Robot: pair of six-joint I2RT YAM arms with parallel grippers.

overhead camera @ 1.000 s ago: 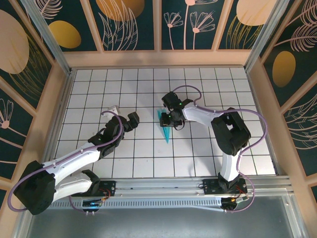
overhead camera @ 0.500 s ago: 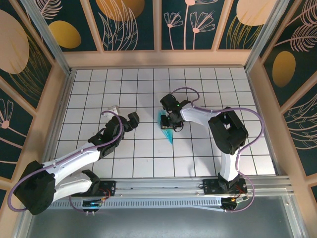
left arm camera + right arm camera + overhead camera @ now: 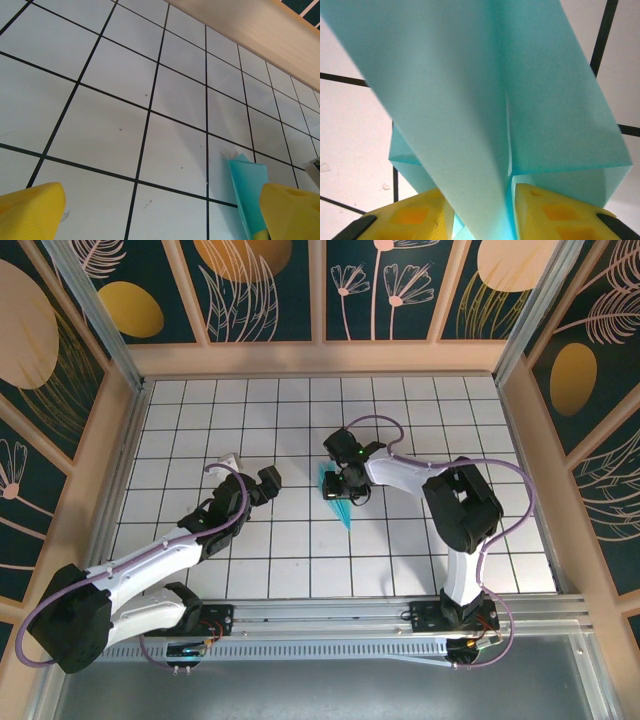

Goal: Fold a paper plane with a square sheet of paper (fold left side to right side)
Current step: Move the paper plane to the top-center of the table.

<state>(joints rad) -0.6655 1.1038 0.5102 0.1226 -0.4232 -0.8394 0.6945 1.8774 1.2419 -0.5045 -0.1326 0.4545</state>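
The turquoise paper plane (image 3: 342,510) lies at the middle of the grid table as a slim dart, its tip toward the near edge. My right gripper (image 3: 338,487) is down on its wide far end. In the right wrist view a raised fold of the paper plane (image 3: 470,100) stands between the yellow fingers (image 3: 555,212), which sit partly apart around it. My left gripper (image 3: 268,483) hovers wide open about two tiles to the left of the plane. In the left wrist view the paper plane (image 3: 247,192) shows beside my right yellow finger (image 3: 292,207), with only bare tile inside my left gripper (image 3: 160,212).
The white grid table (image 3: 420,540) is boxed in by wooden walls (image 3: 320,358) at the far side and both flanks. An aluminium rail (image 3: 330,615) with both arm bases runs along the near edge. The wooden wall (image 3: 250,30) crosses the top of the left wrist view.
My right gripper has shifted a little to the left over the plane's wide end, and the plane's tip has swung slightly to the right. The left arm has not moved.
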